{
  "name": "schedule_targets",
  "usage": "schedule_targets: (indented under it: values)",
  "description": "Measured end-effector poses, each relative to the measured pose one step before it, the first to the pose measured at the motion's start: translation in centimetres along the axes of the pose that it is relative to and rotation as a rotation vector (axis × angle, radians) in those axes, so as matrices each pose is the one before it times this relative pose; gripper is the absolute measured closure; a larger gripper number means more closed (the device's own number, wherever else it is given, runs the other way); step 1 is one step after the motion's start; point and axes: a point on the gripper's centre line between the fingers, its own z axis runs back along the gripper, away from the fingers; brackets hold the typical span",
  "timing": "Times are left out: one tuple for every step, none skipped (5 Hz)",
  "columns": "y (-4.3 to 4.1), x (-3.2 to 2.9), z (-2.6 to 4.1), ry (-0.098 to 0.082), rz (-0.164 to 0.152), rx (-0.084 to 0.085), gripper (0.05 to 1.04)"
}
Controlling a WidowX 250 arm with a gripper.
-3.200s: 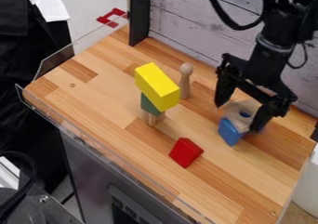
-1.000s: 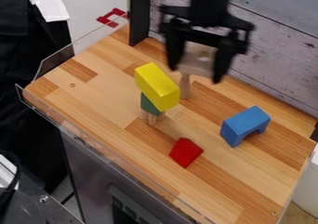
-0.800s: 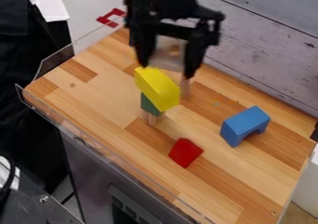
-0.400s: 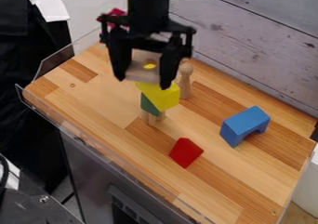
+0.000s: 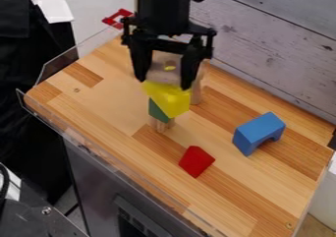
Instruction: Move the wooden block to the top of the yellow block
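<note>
I see a wall of grey, weathered planks (image 5: 275,44) behind the striped wooden worktop (image 5: 98,103), which has a clear raised rim (image 5: 59,69) on its left; a dark upright post (image 5: 147,7) stands at the back, above pale floor (image 5: 98,2).

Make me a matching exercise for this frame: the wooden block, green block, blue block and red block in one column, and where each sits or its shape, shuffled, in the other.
Things
1. wooden block
2. green block
3. blue block
4. red block

Places and shapes
A. arch-shaped, farthest right in the view
B. directly beneath the yellow block
C. nearest the view's bottom edge
D. between the fingers of the hand

Right pairs: 1-D, 2-B, 3-A, 4-C
</note>
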Motion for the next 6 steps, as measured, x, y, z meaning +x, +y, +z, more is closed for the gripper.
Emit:
schedule_targets:
  values:
    - [-0.166,0.067,-0.042,-0.0030,0.0086,-0.0078,0.253]
    - [0.235,-0.168,0.260,-0.0110,0.0138,-0.0179,0.253]
    - [0.147,-0.521,0.118,-0.0068,0.0034,-0.0095,0.253]
    - [0.217,-0.157,-0.223,0.0055,0.0039,-0.0023,0.253]
    - [0.197,-0.023,-0.356,-0.0001,0.0083,-0.0093,0.253]
    - [0.162,0.200,-0.914,0.0291,-0.0026,0.0081,0.253]
